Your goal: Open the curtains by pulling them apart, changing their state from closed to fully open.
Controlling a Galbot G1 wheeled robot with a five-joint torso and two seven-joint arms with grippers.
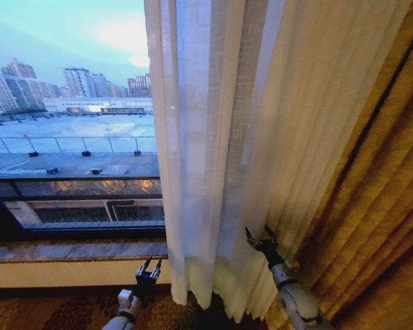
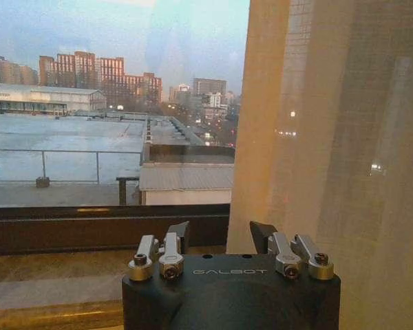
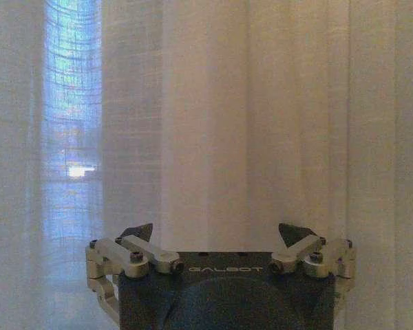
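- Curtains [image 1: 220, 137] in the head view hang bunched right of the bare window [image 1: 69, 124], against the golden drape [image 1: 372, 206]. The left gripper [image 1: 149, 269] sits low by the sill [image 1: 69, 251], jaws spread, just beside the sheer's free edge. The right gripper [image 1: 261, 240] reaches toward the folds well above the hem, jaws spread. Risk: closing on a thin outer fold would let the slippery sheer slide out mid-pull.
- Left wrist view: the left gripper [image 2: 227, 237] has its jaws spread on air, the curtains [image 2: 316, 151] off to one side, apart from them. It could close on nothing.
- Right wrist view: the right gripper [image 3: 217, 237] faces the curtains [image 3: 248, 117] squarely, jaws spread, with pleats spanning the gap. I cannot tell whether the fabric touches them.
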